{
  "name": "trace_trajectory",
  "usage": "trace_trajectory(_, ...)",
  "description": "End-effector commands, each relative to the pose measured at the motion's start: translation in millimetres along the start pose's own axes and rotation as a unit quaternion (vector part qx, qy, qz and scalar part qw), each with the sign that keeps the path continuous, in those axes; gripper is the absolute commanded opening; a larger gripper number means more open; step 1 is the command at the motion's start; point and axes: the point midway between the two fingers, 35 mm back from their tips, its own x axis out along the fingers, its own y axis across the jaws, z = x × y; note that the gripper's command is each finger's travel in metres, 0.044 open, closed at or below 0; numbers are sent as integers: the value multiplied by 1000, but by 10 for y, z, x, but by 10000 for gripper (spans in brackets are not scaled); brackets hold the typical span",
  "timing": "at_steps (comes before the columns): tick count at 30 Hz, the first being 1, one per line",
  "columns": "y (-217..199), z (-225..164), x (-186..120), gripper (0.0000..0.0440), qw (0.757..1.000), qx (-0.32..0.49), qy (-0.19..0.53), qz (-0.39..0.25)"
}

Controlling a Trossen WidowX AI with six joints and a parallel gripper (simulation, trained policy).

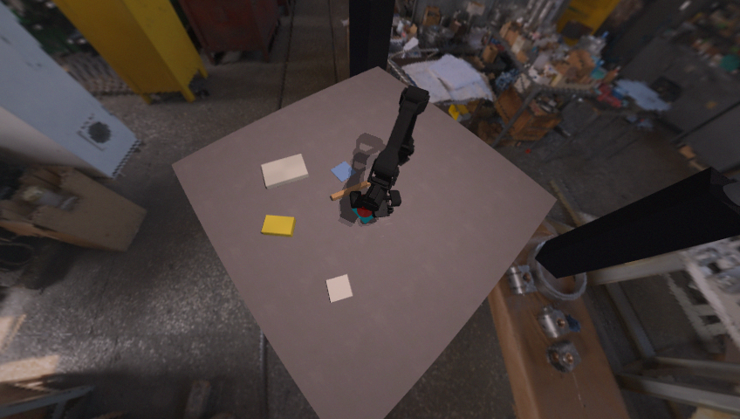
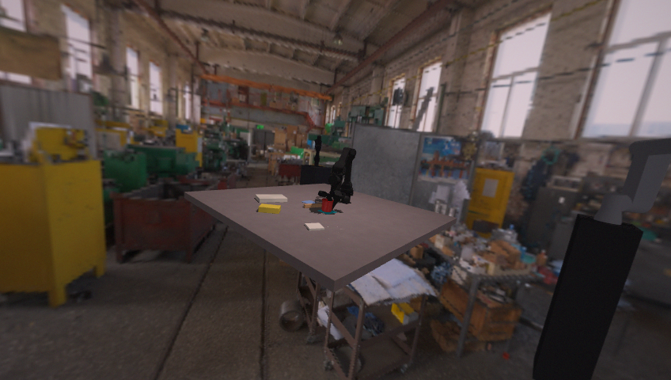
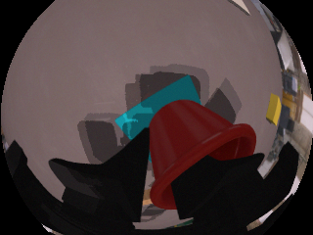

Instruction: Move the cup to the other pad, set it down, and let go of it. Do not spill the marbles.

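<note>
The red cup (image 1: pixel 364 211) (image 2: pixel 327 205) (image 3: pixel 188 127) looks upright, its base over the cyan pad (image 1: pixel 366 220) (image 2: pixel 333 212) (image 3: pixel 171 95). It is at or very close to the pad; contact is not clear. My gripper (image 1: pixel 370 205) (image 2: pixel 332 203) (image 3: pixel 156 132) is shut on the cup's wall, one finger outside and the other reaching inside past the rim. The blue pad (image 1: pixel 342 170) (image 2: pixel 308 202) lies bare beyond the wooden bar. No marbles can be made out; the inside of the cup is mostly hidden.
The wooden bar (image 1: pixel 339 194) (image 2: pixel 311 205) lies between the two pads. A yellow block (image 1: pixel 277 225) (image 2: pixel 269 208) (image 3: pixel 273 110), a large cream block (image 1: pixel 284 170) (image 2: pixel 271 198) and a small white square (image 1: pixel 339 288) (image 2: pixel 313 226) lie farther off on the table (image 1: pixel 425 291).
</note>
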Motion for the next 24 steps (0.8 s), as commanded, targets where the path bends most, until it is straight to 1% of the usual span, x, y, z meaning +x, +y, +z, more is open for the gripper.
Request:
trace_trajectory(1,-11,13,-17,85,1000,9,-10,-3)
trace_trajectory(3,-25,36,-54,113,1000,11,-20,-5)
trace_trajectory(18,42,-36,-307,173,998,12,-61,0)
trace_trajectory(24,51,-52,-443,204,997,15,-80,-3)
